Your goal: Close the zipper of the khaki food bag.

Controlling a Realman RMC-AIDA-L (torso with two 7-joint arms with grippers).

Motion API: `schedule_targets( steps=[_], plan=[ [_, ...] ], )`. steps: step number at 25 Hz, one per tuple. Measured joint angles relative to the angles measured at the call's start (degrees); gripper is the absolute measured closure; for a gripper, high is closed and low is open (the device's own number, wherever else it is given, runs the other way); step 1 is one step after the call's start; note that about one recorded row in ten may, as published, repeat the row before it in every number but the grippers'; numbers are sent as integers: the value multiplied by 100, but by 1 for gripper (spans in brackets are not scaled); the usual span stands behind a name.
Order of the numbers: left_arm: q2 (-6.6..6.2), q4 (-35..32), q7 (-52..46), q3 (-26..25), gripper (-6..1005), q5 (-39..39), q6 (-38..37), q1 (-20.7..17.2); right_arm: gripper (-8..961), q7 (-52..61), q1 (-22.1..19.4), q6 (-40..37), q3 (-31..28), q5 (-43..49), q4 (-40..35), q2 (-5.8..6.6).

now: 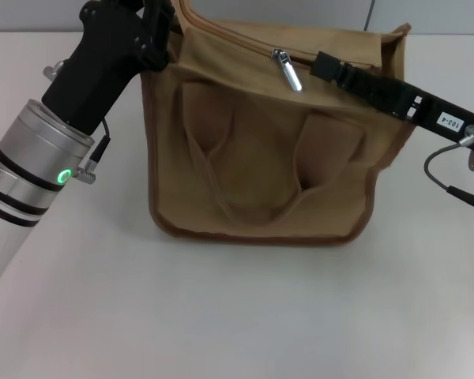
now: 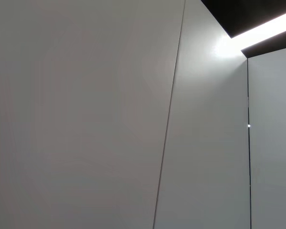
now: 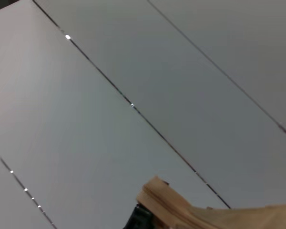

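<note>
On the khaki food bag (image 1: 261, 158), the zipper (image 1: 287, 69) pull tab points toward the robot.

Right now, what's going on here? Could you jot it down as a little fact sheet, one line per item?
Bag: khaki food bag, boxy, standing on the white table
Handle: one fabric loop hanging against the front
Zipper: silver pull tab on the top panel, about midway along the line
Left gripper: at the bag's top left corner, apparently pinching the fabric
Right gripper: reaching in from the right, its tip just right of the pull tab
Wrist views: mostly wall panels; the right one catches an edge of the bag
</note>
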State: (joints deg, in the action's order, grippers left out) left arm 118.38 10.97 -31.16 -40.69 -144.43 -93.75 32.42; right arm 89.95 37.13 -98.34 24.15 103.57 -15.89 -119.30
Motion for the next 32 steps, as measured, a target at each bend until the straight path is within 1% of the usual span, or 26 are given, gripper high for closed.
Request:
schedule_targets(
  steps=[5, 10, 19, 26, 32],
  plan=[
    [0, 2, 2, 0, 927, -6, 1, 32, 432, 77, 51, 194, 31, -3, -1, 6],
    [2, 2, 7, 0, 926, -7, 0, 52, 433, 255, 127, 231, 107, 30, 8, 4],
    [10, 1, 18, 0, 924, -8, 6, 89, 435, 533, 145, 435, 338, 40, -11, 13],
    [9, -3, 21, 0, 922, -7, 7, 110, 436, 587, 173, 533, 366, 43, -16, 20],
    [9, 0, 22, 0, 921, -6, 7, 128, 437, 740, 290, 495, 633, 43, -19, 22]
  ],
)
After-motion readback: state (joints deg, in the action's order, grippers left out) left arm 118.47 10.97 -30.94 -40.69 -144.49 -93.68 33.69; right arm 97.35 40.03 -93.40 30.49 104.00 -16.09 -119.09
